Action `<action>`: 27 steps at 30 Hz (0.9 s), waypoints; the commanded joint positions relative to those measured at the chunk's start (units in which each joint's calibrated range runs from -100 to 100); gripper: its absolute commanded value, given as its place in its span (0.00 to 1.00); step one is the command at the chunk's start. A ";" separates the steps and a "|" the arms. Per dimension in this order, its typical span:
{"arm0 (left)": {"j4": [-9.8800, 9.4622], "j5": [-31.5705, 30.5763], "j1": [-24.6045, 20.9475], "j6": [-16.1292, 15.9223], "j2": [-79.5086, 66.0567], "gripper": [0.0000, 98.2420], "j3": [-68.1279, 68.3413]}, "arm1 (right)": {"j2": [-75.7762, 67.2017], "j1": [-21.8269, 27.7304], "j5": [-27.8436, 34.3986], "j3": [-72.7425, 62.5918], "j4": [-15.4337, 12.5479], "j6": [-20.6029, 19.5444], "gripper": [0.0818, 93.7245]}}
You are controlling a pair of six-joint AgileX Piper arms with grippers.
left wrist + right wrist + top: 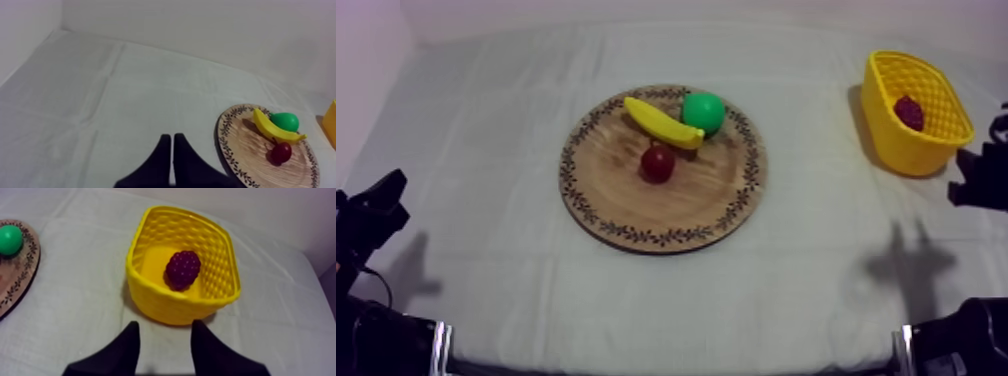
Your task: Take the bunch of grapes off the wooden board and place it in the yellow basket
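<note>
The dark purple bunch of grapes (183, 269) lies inside the yellow basket (150, 303), which stands at the table's far right (896, 145); the grapes (909, 112) rest against its bottom. My right gripper (164, 333) hovers just short of the basket's near wall, open, with nothing between its fingers. In the top view it (968, 174) hovers high beside the basket. The wooden board (636, 205) holds a banana (661, 122), a green pear (704, 112) and a small red fruit (657, 163). My left gripper (172, 146) is shut, over bare cloth left of the board (240, 155).
The basket's edge (331, 122) shows beyond the board in the left wrist view. My left arm (374, 208) rests at the table's left side. Bare cloth lies between board and basket and along the front of the table.
</note>
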 commanded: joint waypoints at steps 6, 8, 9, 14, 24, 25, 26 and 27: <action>0.00 0.00 -0.01 0.00 0.00 0.00 -0.01 | -14.58 0.04 0.06 9.49 -0.76 -0.30 0.24; 0.00 0.00 -0.01 0.00 0.00 0.00 -0.01 | -16.73 0.03 0.00 10.73 -1.35 -0.36 0.18; 0.00 0.00 -0.01 0.00 0.00 0.00 -0.01 | -17.61 0.04 -0.17 11.29 -1.62 -0.57 0.14; 0.00 0.00 -0.01 0.00 0.00 0.00 -0.01 | -21.34 -0.02 0.82 13.02 -1.33 -3.70 0.03; 0.00 0.00 -0.01 0.00 0.00 0.00 -0.01 | -22.69 -0.72 2.85 13.37 -0.06 -15.80 0.01; 0.00 0.00 -0.01 0.00 0.00 0.00 -0.01 | -22.70 -0.75 3.11 13.41 0.11 -15.69 0.02; 0.00 0.00 -0.01 0.00 0.00 0.00 -0.01 | -22.71 -0.78 3.31 13.44 0.24 -14.84 0.02; 0.00 0.00 -0.01 0.00 0.00 0.00 -0.01 | -22.72 -0.79 3.46 13.45 0.32 -13.34 0.01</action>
